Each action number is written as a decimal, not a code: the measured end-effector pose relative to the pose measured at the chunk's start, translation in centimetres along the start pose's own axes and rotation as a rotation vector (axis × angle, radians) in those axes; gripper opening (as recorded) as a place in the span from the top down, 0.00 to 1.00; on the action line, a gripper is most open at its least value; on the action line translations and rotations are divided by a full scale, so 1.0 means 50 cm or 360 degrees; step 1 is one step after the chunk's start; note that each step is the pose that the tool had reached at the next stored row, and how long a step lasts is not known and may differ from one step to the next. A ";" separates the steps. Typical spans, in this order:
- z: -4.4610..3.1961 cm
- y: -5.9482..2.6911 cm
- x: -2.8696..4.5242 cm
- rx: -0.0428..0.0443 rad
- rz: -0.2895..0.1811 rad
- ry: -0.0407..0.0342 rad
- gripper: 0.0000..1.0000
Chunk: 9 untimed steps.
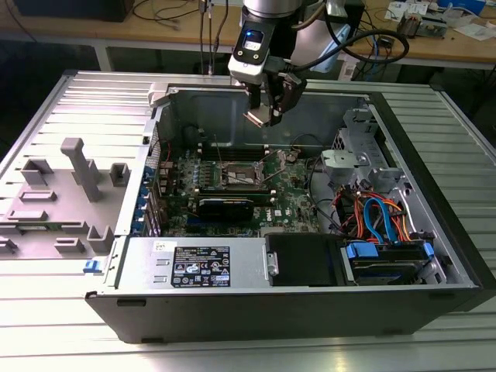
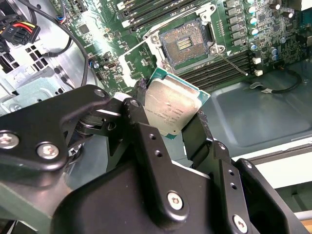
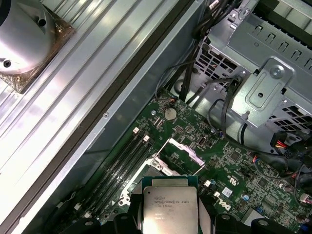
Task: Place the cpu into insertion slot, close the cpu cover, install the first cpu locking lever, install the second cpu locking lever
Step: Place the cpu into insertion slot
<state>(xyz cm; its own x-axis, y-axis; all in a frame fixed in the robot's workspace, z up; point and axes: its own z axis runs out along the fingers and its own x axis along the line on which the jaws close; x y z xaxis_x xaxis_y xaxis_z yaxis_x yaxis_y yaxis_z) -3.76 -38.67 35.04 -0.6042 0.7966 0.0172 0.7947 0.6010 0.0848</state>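
Observation:
My gripper (image 1: 266,108) hangs above the open computer case, near its back wall, and is shut on the cpu (image 1: 258,118). In both wrist views the black fingers (image 2: 141,126) pinch the chip's edges; its silver-grey top (image 2: 168,105) faces the camera. The cpu (image 3: 170,204) is held tilted in the air, apart from the board. The insertion slot (image 2: 185,44) lies bare on the green motherboard, dark with a metal rim (image 1: 242,175). The cpu cover (image 3: 185,149), a silver frame, stands swung open beside the slot. A thin metal lever (image 2: 233,62) runs along the slot's side.
Long black memory slots (image 2: 146,12) flank the socket. A metal drive cage (image 1: 353,155) and coloured cables (image 1: 372,217) fill the exterior view's right of the case. The power supply (image 1: 194,263) sits at the front. A grey fixture tray (image 1: 70,194) lies outside at the exterior view's left.

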 end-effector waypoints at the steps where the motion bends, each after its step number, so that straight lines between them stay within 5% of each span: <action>1: 0.000 0.000 0.000 0.0000 0.0000 0.0000 0.46; 4: 0.000 0.000 0.000 0.0000 0.0003 0.0000 0.46; 6: 0.001 0.000 0.000 -0.0002 0.0117 -0.0010 0.46; 9: 0.001 -0.001 -0.001 -0.0003 0.0157 -0.0013 0.46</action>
<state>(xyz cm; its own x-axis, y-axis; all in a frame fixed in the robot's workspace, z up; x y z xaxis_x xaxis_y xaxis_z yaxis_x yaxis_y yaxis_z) -3.76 -38.70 34.97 -0.5226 0.8524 0.0171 0.8502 0.5196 0.0849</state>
